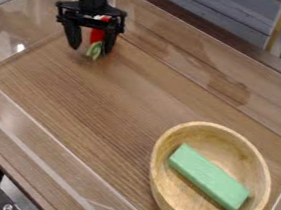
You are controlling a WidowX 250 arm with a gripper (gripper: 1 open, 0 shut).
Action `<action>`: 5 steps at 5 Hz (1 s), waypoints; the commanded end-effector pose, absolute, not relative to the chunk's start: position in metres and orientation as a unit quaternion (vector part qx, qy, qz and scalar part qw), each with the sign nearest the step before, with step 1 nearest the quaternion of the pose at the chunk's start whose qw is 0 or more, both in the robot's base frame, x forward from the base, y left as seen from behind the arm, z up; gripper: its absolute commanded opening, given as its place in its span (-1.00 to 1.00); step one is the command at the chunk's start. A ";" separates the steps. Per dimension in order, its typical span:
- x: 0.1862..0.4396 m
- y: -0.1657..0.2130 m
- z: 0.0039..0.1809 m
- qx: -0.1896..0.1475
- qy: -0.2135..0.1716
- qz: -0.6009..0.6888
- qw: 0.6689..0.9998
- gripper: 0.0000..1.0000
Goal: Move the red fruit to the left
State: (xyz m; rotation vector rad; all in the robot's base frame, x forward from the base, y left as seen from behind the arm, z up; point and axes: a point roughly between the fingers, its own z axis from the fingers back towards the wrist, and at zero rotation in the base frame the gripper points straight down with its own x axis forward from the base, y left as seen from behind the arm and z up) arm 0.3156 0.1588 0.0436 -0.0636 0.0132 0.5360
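The red fruit (97, 42) is small and glossy, with a green leafy end pointing toward me. It lies on the wooden table (115, 113) at the far left. My black gripper (92, 47) hangs straight down over it, open. Its two fingers stand wide apart on either side of the fruit, and neither one presses on it. The arm's body above hides the far end of the fruit.
A wooden bowl (164, 157) sits at the near right with a green rectangular block (208, 178) lying in it. Clear plastic walls (7, 49) edge the table on the left and front. Table legs and clutter stand behind the far edge.
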 end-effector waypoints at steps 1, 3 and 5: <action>0.320 0.156 0.083 -0.036 -0.033 0.290 0.956 1.00; 0.318 0.136 0.097 -0.059 -0.030 0.342 0.937 1.00; 0.325 0.125 0.104 -0.071 -0.025 0.354 0.932 1.00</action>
